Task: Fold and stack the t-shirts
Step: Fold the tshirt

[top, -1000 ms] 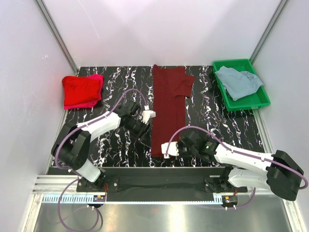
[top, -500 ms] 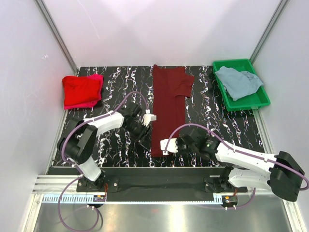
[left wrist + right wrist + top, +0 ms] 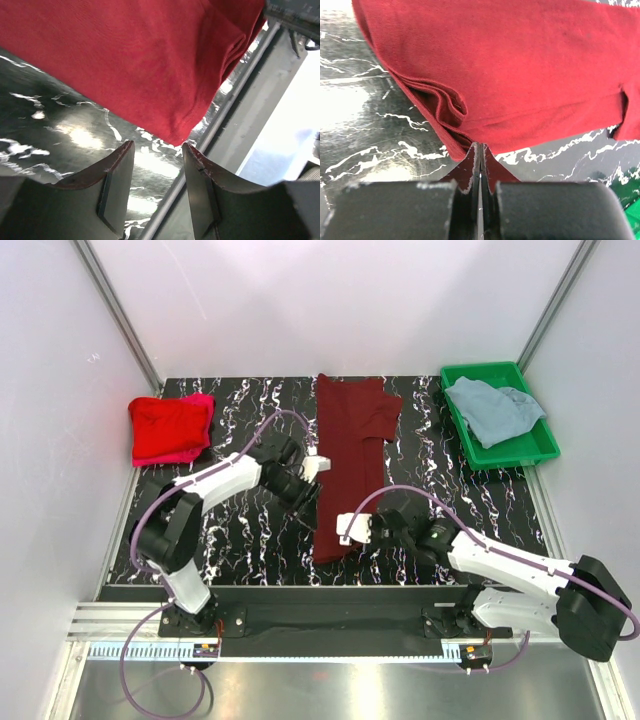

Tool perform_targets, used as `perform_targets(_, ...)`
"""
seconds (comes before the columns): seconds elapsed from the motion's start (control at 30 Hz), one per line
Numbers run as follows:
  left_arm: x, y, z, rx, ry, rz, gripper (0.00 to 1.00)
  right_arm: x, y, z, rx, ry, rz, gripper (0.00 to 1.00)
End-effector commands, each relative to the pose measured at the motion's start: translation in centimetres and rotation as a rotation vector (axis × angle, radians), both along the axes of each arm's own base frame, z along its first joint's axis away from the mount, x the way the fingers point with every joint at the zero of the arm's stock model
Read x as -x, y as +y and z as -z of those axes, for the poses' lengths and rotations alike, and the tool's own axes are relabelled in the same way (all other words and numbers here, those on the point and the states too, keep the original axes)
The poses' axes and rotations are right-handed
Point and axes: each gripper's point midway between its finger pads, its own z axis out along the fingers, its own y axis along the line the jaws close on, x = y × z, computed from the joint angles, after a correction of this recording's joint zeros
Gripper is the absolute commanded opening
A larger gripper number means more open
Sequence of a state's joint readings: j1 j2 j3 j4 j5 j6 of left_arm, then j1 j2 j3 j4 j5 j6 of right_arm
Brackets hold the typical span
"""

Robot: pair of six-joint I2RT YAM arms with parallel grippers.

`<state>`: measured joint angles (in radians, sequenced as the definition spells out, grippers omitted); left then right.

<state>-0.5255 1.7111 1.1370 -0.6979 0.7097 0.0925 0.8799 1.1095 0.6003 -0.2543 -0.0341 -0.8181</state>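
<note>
The dark maroon t-shirt (image 3: 350, 455) lies folded into a long strip down the middle of the table. My left gripper (image 3: 306, 502) hovers by its left edge, open, with the shirt's near corner (image 3: 176, 131) just beyond the fingertips (image 3: 125, 150) and nothing between them. My right gripper (image 3: 346, 538) is shut, its tips (image 3: 480, 146) pinching the layered hem (image 3: 451, 111) at the shirt's near right side. A bright red t-shirt (image 3: 168, 428) lies folded on a pink one (image 3: 205, 400) at the back left. The grey-blue t-shirt (image 3: 492, 410) is crumpled in the tray.
The green plastic tray (image 3: 520, 452) stands at the back right corner. White walls close in the left, back and right sides. A metal rail (image 3: 235, 95) runs along the table's near edge, close to the shirt's corner.
The left gripper's jaws narrowed a little while its wrist shifted toward the back along the shirt's left edge. The right gripper drew the shirt's near right corner toward the back, still shut.
</note>
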Motion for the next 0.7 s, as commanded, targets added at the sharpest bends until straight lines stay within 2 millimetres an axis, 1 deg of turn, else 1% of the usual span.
perform_targets(0.0,1.8,-1.0,0.2,0.049,0.138,0.008,0.48,-1.8,0.7,-2.4,-0.076,-0.056,0.046,0.0)
perform_targets(0.07,2.4,-1.2,0.2,0.065,0.165,0.009,0.48,-2.0,0.5,-2.5,-0.077,-0.064,0.054,0.0)
perform_targets(0.1,2.9,-1.0,0.6,0.059,0.183,0.005,0.47,-2.1,0.4,-2.5,-0.077,-0.064,0.057,0.0)
perform_targets(0.27,4.1,-0.6,1.2,0.067,0.213,-0.008,0.48,-2.4,0.3,-2.8,-0.089,-0.069,0.07,0.0)
perform_targets(0.3,4.7,-0.5,1.3,0.061,0.257,-0.034,0.48,-2.4,0.2,-2.7,-0.089,-0.067,0.073,0.0)
perform_targets(0.37,5.2,-0.8,1.1,0.086,0.278,-0.036,0.49,-2.5,0.3,-2.8,-0.092,-0.068,0.073,0.0)
perform_targets(0.4,5.8,-0.7,1.4,0.077,0.297,-0.036,0.49,-2.5,0.4,-2.7,-0.093,-0.067,0.071,0.0)
perform_targets(0.5,6.5,-0.7,1.6,0.077,0.311,-0.032,0.49,-2.6,0.5,-2.7,-0.096,-0.071,0.069,0.0)
perform_targets(0.67,6.7,-1.2,1.9,0.089,0.336,-0.029,0.5,-2.6,0.5,-2.8,-0.099,-0.071,0.069,0.0)
